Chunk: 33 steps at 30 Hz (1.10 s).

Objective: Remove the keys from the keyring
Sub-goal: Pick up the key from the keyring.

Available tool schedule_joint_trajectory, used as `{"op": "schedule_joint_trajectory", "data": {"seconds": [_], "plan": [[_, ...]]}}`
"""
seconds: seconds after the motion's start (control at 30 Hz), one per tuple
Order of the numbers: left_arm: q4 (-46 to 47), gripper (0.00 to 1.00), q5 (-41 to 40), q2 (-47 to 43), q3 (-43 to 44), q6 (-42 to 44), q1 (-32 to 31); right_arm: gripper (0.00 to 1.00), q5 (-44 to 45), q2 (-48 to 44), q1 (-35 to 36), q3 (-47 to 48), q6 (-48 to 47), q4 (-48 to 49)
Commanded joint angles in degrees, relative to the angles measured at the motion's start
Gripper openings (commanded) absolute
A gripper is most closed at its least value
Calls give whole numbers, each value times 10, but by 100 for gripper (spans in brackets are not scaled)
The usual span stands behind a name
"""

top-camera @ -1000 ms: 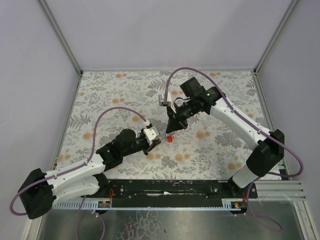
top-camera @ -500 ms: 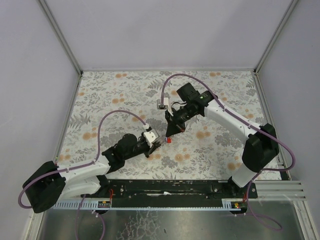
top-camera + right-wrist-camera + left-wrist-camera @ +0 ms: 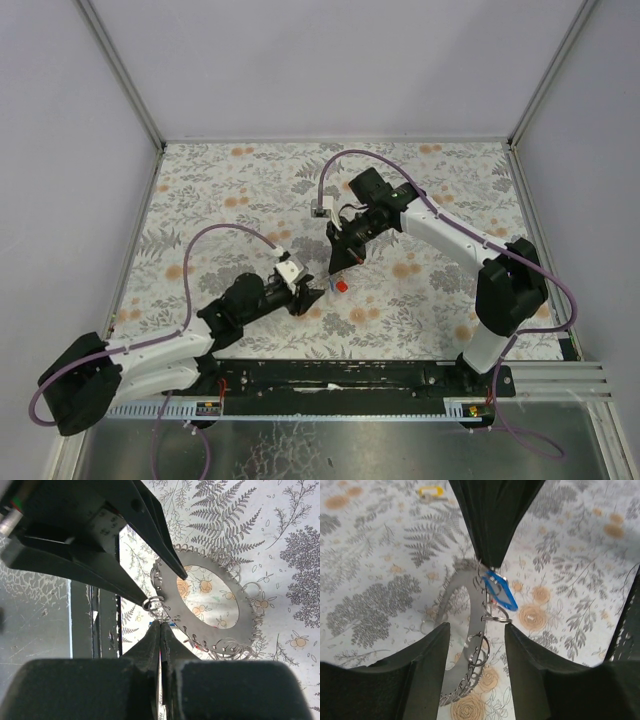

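Observation:
The keyring (image 3: 215, 611), a flat grey disc with a wide hole and small wire loops along its rim, stands on edge in the left wrist view (image 3: 476, 625). My right gripper (image 3: 161, 627) is shut on its rim and holds it up. A blue key (image 3: 500, 592) hangs just below those fingertips (image 3: 490, 555). A red key (image 3: 341, 285) dangles under the right gripper (image 3: 338, 266) in the top view. My left gripper (image 3: 474, 652) is open, one finger on each side of the ring's lower rim without gripping it. It also shows in the top view (image 3: 306, 297).
A yellow key (image 3: 430, 490) lies loose on the floral table cloth (image 3: 200, 200) beyond the ring. Grey walls close in the table on three sides.
The right gripper has shifted slightly down and left with the ring and the red key. The left arm has barely moved, bringing its gripper slightly lower, and the gripper has opened.

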Motion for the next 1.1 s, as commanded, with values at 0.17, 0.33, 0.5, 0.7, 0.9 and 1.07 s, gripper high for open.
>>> {"op": "schedule_joint_trajectory", "data": {"seconds": [0.17, 0.33, 0.5, 0.7, 0.9, 1.07], "plan": [[-66, 41, -34, -128, 15, -54, 4, 0, -36, -1, -3, 18, 17, 21], [-87, 19, -4, -145, 24, -113, 3, 0, -41, -2, -3, 14, 18, 23], [-113, 9, -70, -118, 44, -114, -20, 0, -57, -6, -3, 12, 26, 26], [-90, 8, -157, -78, 72, -88, -79, 0, -57, -5, -3, 6, 33, 34], [-72, 13, -195, -53, 75, -93, -110, 0, -56, -10, -3, 1, 41, 43], [-73, 13, -228, -46, 73, -92, -119, 0, -60, -12, -3, 0, 48, 46]]}}
